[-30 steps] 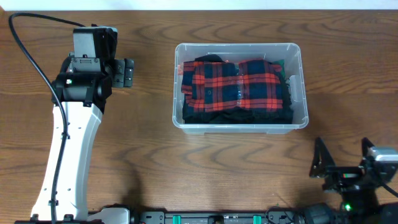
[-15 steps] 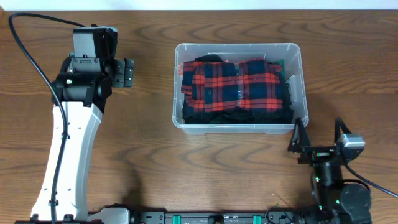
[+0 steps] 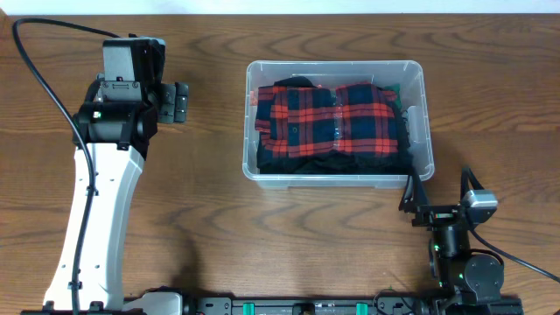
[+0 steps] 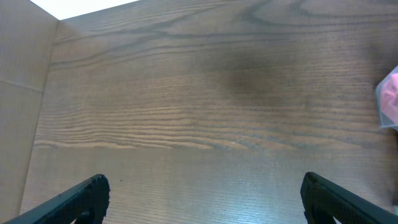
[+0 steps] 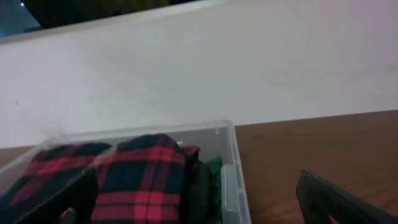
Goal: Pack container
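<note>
Clear rectangular plastic bin [image 3: 337,180] holds folded red-black plaid cloth [image 3: 328,118]; left gripper [image 4: 202,199], right gripper [image 3: 437,191] fingers spread, empty. Packing apparently complete.

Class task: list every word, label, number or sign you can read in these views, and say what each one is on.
No text can be read in any view.
The container shows no legible print.
The red plaid garment bears only its pattern.
</note>
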`<state>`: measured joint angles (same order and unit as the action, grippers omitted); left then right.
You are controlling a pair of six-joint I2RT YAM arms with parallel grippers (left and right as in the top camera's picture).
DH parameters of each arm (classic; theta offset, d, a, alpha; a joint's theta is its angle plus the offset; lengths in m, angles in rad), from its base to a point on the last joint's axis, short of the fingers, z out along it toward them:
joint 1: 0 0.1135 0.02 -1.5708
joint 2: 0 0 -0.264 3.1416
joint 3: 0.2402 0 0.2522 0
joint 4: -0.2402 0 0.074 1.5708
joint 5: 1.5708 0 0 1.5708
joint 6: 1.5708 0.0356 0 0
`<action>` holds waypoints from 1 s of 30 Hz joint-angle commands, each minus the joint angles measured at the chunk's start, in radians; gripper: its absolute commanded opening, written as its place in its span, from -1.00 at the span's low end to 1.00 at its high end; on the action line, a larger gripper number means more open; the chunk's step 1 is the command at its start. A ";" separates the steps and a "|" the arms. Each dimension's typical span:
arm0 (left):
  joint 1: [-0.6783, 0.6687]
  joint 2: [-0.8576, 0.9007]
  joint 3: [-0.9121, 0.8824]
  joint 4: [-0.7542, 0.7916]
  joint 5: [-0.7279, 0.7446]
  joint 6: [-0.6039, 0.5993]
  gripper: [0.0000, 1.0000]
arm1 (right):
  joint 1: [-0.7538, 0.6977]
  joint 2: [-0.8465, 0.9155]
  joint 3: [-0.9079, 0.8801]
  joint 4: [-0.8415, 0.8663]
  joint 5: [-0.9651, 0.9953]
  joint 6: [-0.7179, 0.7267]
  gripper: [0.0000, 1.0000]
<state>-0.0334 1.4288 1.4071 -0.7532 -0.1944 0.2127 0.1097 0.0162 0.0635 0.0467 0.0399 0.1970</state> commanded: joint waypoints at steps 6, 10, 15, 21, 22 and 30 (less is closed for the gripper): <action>0.004 -0.009 0.011 -0.002 -0.008 -0.005 0.96 | -0.011 -0.011 -0.055 0.024 -0.033 -0.092 0.98; 0.004 -0.009 0.011 -0.002 -0.008 -0.005 0.96 | -0.011 -0.011 -0.058 0.013 -0.079 -0.191 0.98; 0.004 -0.009 0.011 -0.002 -0.008 -0.005 0.96 | -0.011 -0.011 -0.058 -0.019 -0.089 -0.240 0.99; 0.004 -0.009 0.011 -0.002 -0.008 -0.005 0.96 | -0.011 -0.011 -0.058 -0.095 -0.090 -0.240 0.99; 0.004 -0.009 0.011 -0.002 -0.008 -0.005 0.96 | -0.011 -0.011 -0.058 -0.103 -0.090 -0.239 0.99; 0.004 -0.009 0.011 -0.002 -0.008 -0.005 0.96 | -0.011 -0.010 -0.058 -0.116 -0.090 -0.239 0.99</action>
<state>-0.0334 1.4288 1.4071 -0.7532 -0.1944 0.2127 0.1078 0.0124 0.0074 -0.0662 -0.0383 -0.0238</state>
